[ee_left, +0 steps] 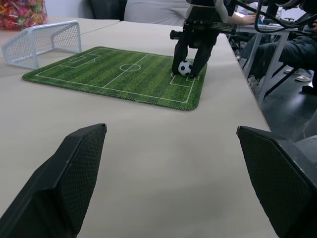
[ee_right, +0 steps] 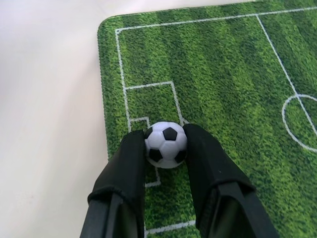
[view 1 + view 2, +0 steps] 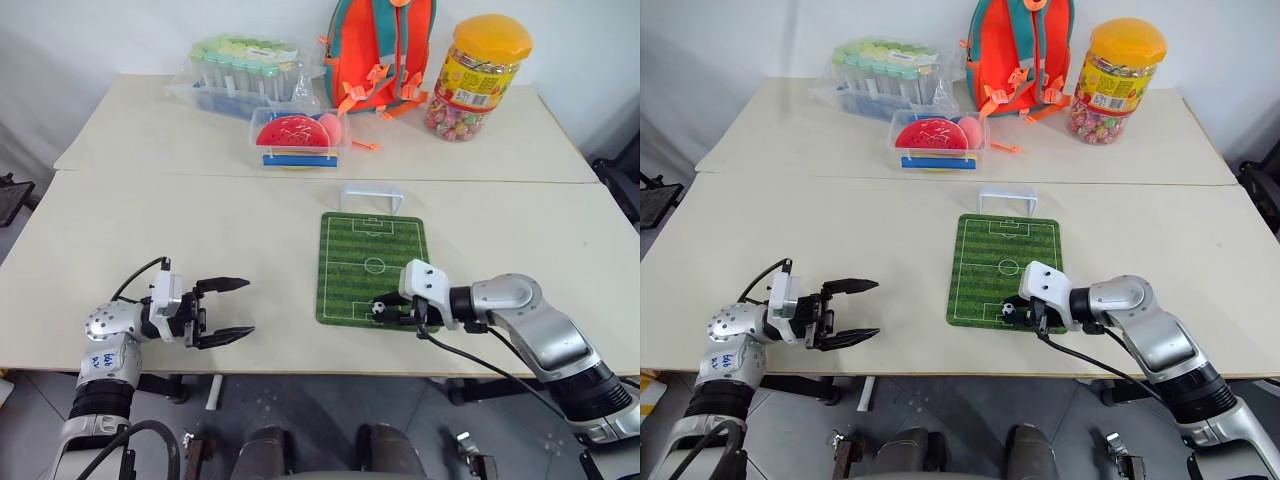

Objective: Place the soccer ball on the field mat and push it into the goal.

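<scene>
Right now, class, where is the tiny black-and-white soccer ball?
The tiny black-and-white soccer ball sits pinched between the right gripper's black fingers, low over the striped green field mat's near penalty box, at the end opposite the small white goal.

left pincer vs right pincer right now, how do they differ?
The left pincer is open and empty; the right pincer is shut on the soccer ball. The left pincer hangs over bare table, away from the field mat; the right pincer is at the mat's near end, the end opposite the goal. Both have two black fingers.
</scene>
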Robot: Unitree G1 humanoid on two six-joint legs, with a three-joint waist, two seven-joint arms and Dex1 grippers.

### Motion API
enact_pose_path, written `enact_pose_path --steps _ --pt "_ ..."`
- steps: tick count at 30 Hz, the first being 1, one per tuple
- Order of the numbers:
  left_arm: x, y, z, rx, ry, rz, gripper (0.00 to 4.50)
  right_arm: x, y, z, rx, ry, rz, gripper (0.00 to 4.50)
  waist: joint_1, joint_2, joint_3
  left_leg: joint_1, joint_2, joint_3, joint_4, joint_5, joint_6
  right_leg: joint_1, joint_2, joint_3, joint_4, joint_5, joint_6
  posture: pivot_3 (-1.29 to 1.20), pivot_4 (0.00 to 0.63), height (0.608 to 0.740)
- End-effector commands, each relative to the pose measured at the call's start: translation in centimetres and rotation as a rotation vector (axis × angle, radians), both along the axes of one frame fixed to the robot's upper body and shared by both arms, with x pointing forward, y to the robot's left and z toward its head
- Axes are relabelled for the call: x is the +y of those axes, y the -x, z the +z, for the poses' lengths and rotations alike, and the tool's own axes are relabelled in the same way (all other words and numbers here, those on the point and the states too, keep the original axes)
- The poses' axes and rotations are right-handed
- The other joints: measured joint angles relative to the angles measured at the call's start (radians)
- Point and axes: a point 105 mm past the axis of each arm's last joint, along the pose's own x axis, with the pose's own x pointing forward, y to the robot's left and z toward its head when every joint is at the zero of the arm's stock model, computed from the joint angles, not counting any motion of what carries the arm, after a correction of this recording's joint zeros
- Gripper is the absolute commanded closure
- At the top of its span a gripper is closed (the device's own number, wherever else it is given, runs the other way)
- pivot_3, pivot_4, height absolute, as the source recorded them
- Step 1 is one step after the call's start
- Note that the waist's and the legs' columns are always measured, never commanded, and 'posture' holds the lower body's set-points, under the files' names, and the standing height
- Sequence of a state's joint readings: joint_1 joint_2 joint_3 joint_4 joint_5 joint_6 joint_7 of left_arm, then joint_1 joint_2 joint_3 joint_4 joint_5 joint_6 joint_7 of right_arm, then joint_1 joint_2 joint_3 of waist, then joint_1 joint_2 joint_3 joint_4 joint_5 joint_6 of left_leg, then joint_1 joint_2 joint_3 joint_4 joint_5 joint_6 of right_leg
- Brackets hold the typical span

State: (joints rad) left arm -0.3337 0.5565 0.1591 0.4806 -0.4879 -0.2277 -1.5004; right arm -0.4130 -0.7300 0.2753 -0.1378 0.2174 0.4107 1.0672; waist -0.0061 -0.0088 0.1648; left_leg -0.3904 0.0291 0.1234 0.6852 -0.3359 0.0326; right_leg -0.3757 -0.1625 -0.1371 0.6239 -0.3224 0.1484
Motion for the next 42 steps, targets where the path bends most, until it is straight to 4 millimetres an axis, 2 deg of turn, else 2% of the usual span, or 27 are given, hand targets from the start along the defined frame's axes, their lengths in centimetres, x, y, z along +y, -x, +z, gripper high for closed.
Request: enact_pose_path --steps 1,17,24,35,40,42 --pt "0.4 0.5 0.7 -0.031 0.005 -0.012 0.0 0.6 -0.1 0.7 -0.029 -0.01 0.033 3.66 0.0 0.0 0.0 0.0 0.0 0.0 0.0 0.0 0.0 0.0 0.0 0.0 0.0 0.0 0.0 0.0 0.15 0.74" --pt "0.2 0.0 0.7 -0.027 0.007 -0.008 0.0 0.3 0.6 -0.2 -0.001 0.01 0.056 3.66 0.001 0.0 0.0 0.0 0.0 0.0 0.0 0.0 0.0 0.0 0.0 0.0 0.0 0.0 0.0 0.0 0.15 0.74" --pt "-0.1 -0.2 0.9 -0.029 0.012 -0.01 0.0 0.3 0.5 -0.2 -0.009 0.011 0.051 1.41 0.001 0.0 0.0 0.0 0.0 0.0 0.0 0.0 0.0 0.0 0.0 0.0 0.0 0.0 0.0 0.0 0.15 0.74" --pt "-0.2 -0.5 0.9 -0.03 0.015 -0.012 0.0 0.7 0.5 0.7 -0.032 0.001 0.077 1.41 0.001 0.0 0.0 0.0 0.0 0.0 0.0 0.0 0.0 0.0 0.0 0.0 0.0 0.0 0.0 0.0 0.15 0.74" --pt "-0.2 -0.5 1.0 -0.031 0.015 -0.018 0.0 0.9 0.2 2.8 -0.114 0.005 0.082 1.41 0.001 0.0 0.0 0.0 0.0 0.0 0.0 0.0 0.0 0.0 0.0 0.0 0.0 0.0 0.0 0.0 0.15 0.74" --pt "-0.2 -0.5 1.0 -0.03 0.013 -0.021 0.0 1.0 -0.2 4.6 -0.17 -0.002 0.069 1.41 0.0 0.0 0.0 0.0 0.0 0.0 0.0 0.0 0.0 0.0 0.0 0.0 0.0 0.0 0.0 0.0 0.15 0.74"
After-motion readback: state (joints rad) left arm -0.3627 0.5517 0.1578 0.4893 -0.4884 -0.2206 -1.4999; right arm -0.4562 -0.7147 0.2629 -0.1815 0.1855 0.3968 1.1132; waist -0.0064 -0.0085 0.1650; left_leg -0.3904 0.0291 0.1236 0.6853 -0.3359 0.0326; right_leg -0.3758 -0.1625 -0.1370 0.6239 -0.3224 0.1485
